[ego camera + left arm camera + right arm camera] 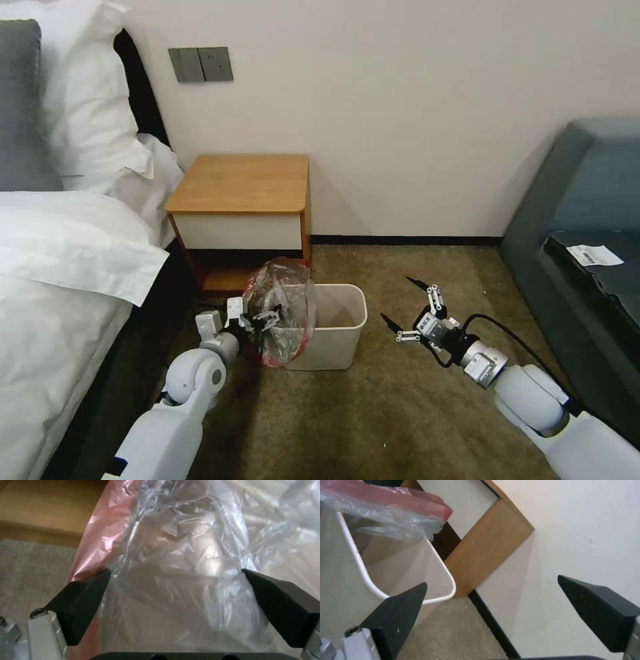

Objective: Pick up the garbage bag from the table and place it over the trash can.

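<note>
The garbage bag (pixel 280 310) is seen draped over the left end of the trash can (pixel 333 333), bunched and standing above the rim, with its red edge (pixel 96 540) hanging down the outer wall. The left gripper (pixel 263 319) is pressed against the plastic; its fingers (pixel 80 605) are spread wide apart, with crinkled film lying between them, though whether the film is touched by either pad cannot be judged. The right gripper (pixel 408 305) is held above the carpet, well apart from the bin's right side, its fingers (pixel 396 620) spread apart with nothing between them. The table (pixel 243 183) stands just behind the can.
</note>
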`<state>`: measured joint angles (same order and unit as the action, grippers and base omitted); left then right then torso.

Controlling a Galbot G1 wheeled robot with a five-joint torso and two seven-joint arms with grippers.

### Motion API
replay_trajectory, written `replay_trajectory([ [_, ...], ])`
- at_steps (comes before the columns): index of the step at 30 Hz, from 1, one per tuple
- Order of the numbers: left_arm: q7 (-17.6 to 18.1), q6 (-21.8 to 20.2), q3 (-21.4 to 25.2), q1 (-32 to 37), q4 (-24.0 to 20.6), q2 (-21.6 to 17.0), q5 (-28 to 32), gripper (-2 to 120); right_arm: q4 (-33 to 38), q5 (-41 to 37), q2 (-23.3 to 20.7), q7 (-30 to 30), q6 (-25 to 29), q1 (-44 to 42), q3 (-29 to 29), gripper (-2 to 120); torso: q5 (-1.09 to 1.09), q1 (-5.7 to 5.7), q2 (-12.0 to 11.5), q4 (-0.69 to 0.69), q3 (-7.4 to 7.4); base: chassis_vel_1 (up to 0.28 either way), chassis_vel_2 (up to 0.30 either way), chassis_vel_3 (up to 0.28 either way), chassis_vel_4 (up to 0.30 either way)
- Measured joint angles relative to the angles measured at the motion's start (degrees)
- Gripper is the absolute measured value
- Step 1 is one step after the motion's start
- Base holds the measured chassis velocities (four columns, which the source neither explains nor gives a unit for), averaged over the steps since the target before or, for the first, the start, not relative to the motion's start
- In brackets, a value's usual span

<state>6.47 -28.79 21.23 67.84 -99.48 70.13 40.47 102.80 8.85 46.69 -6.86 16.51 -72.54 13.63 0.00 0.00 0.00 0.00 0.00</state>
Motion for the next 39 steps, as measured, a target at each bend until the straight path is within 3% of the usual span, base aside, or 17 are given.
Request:
replay_trajectory([
  [5,0.6,-4.8,0.5,0.0,-1.0,0.6,1.0,95,0.1,0.1,0.3,0.0,0.0,-0.3,0.0,100,0.00,0.00,0.0,0.00,0.00,0.000,0.000,0.000,0.000],
  [14,1.4,-7.5,0.5,-0.5,-1.1,1.2,0.3,91,0.3,0.1,0.5,0.0,0.4,-1.1,0.8,100,0.01,0.00,0.0,-0.01,0.00,0.000,0.000,0.000,0.000],
  [19,1.8,-8.8,0.4,-1.9,-0.4,1.7,-0.3,66,0.4,0.1,0.6,0.0,0.6,-1.5,1.5,100,0.02,-0.01,0.0,0.00,-0.01,0.000,0.000,0.000,0.000],
  [24,2.0,-9.0,0.2,-1.9,-0.4,1.8,-0.3,54,0.6,0.0,0.6,0.0,0.6,-1.7,2.0,100,0.03,-0.01,0.0,0.00,-0.01,0.000,0.000,0.000,0.000],
  [31,2.6,-9.1,0.0,-1.7,-0.3,2.0,-0.4,24,0.7,-0.1,0.5,0.2,0.7,-2.0,2.6,100,0.02,-0.01,0.0,0.01,-0.02,0.000,0.000,0.000,0.000],
  [35,2.7,-9.3,0.0,-1.3,-0.6,2.0,-0.6,13,0.8,-0.1,0.5,0.2,0.7,-2.0,2.6,100,0.02,-0.01,0.0,0.00,-0.01,0.000,0.000,0.000,0.000],
  [39,2.7,-9.4,0.1,-0.8,-0.8,1.9,-0.7,13,0.8,-0.2,0.5,0.3,0.7,-1.9,2.4,100,0.02,-0.02,0.0,0.00,-0.01,0.000,0.000,0.000,0.000],
])
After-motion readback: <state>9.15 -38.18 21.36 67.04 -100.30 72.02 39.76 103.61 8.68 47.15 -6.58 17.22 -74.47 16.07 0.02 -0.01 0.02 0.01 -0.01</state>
